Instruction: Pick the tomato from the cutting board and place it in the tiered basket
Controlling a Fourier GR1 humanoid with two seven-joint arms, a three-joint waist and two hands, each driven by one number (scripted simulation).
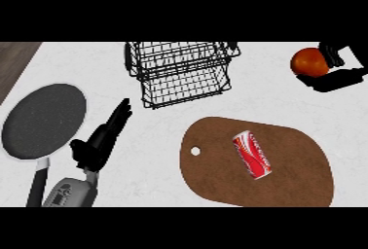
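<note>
The orange-red tomato [310,61] is at the upper right, off the cutting board, with my right hand [338,78] curled round it from the right and below. The brown cutting board [287,185] lies at lower right and carries a red soda can [252,154] lying on its side. The black wire tiered basket [183,72] stands at top centre, well to the left of the tomato. My left hand [101,138] rests open at lower left, fingers straight and pointing up toward the basket.
A dark round pan [45,120] with a handle sits at the left, beside my left hand. A brown wooden strip [14,61] borders the white counter at the upper left.
</note>
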